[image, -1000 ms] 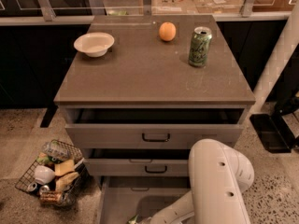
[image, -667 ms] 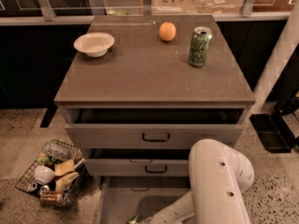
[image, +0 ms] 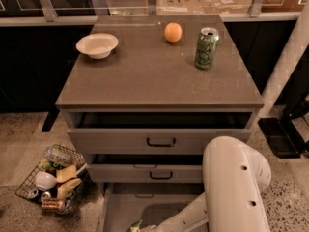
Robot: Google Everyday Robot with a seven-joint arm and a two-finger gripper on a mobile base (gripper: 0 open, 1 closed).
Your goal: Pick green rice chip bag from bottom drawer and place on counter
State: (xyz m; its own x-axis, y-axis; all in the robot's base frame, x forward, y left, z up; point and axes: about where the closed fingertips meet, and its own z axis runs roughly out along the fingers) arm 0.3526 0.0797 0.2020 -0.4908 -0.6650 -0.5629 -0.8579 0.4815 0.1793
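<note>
- Down low, the arm [image: 234, 187] reaches into the pulled-out bottom drawer [image: 123, 207], because that is where the bag lies; the two drawers above it also stand ajar.
- Its gripper [image: 147, 228] sits at the very bottom edge of view, just beside a sliver of the green rice chip bag [image: 135, 224]; whether it is spread or pinching the bag, I cannot tell.
- Probably the grasp is in hand, with the lift not yet done.
- Up on the worktop [image: 145, 76], a bowl [image: 97, 45], an orange [image: 173, 32] and a green can [image: 206, 48] sit toward the back, so the front looks the sensible landing spot.

End effector [image: 147, 227] in bottom drawer [image: 119, 208] — can [image: 206, 48] right of orange [image: 173, 32].
</note>
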